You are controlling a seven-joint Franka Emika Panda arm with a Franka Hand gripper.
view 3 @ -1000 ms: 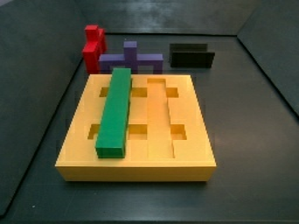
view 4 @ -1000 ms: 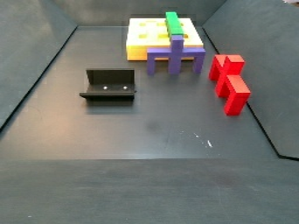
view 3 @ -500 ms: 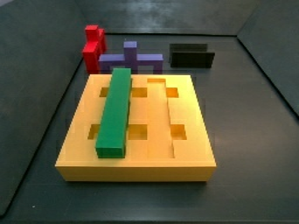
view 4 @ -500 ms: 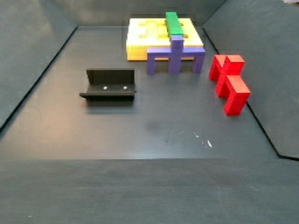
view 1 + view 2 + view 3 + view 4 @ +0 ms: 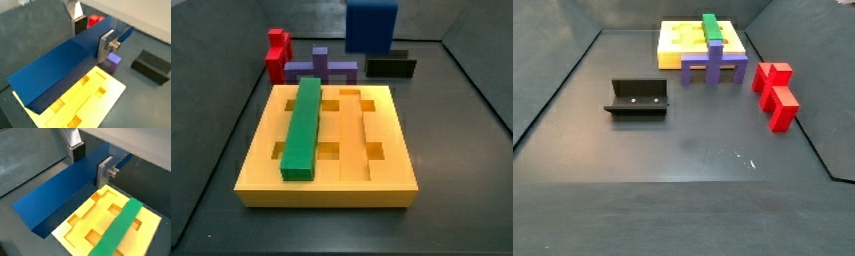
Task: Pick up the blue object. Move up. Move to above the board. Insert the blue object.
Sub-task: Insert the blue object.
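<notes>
In both wrist views my gripper (image 5: pixel 91 33) (image 5: pixel 90 161) is shut on the blue object (image 5: pixel 57 70) (image 5: pixel 57 198), a long plain bar held across the jaws. The bar hangs above the yellow board (image 5: pixel 90 102) (image 5: pixel 83 225), over its edge. In a side view the blue object (image 5: pixel 372 25) shows at the top, high over the floor beyond the board (image 5: pixel 388 130); the gripper is out of that frame. A green bar (image 5: pixel 302 125) (image 5: pixel 120 228) lies in one groove of the board. The other side view shows the board (image 5: pixel 676 48) but neither the blue object nor the gripper.
A purple cross-shaped block (image 5: pixel 321 68) (image 5: pixel 714 65) and a red block (image 5: pixel 277 52) (image 5: pixel 776 92) stand beyond the board. The dark fixture (image 5: pixel 392 65) (image 5: pixel 637 97) stands on the floor. Grey walls enclose the floor.
The blue object has come into a side view at the top, where it did not show before. The board, green bar, purple and red blocks have not moved.
</notes>
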